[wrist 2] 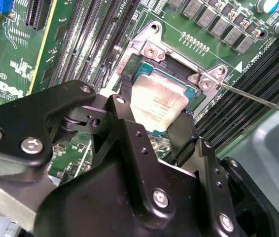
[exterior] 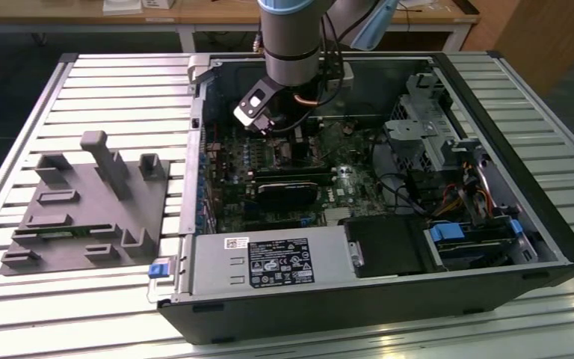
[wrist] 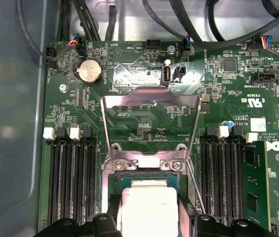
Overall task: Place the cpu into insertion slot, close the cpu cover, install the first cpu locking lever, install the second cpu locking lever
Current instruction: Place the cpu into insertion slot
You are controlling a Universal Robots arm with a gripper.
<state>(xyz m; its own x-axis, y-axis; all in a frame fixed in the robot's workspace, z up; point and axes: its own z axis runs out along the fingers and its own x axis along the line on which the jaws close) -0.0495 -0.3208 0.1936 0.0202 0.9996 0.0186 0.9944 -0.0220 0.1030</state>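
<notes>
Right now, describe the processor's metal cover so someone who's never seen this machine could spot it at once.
Inside the open computer case, look at the green motherboard, between its two banks of long black slots. The cover is the thin silvery square frame swung open beside the pale chip. Unlike that solid chip, it has an open centre showing green board through it.

Black memory slots [wrist: 73, 182] both sides of gripper [wrist: 149, 222], coin cell [wrist: 88, 72] well beyond it, grey fixture block [exterior: 87, 209] well apart toward the exterior view's left.

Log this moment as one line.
gripper: shut on cpu | cpu: at insertion slot | cpu cover: open
</notes>
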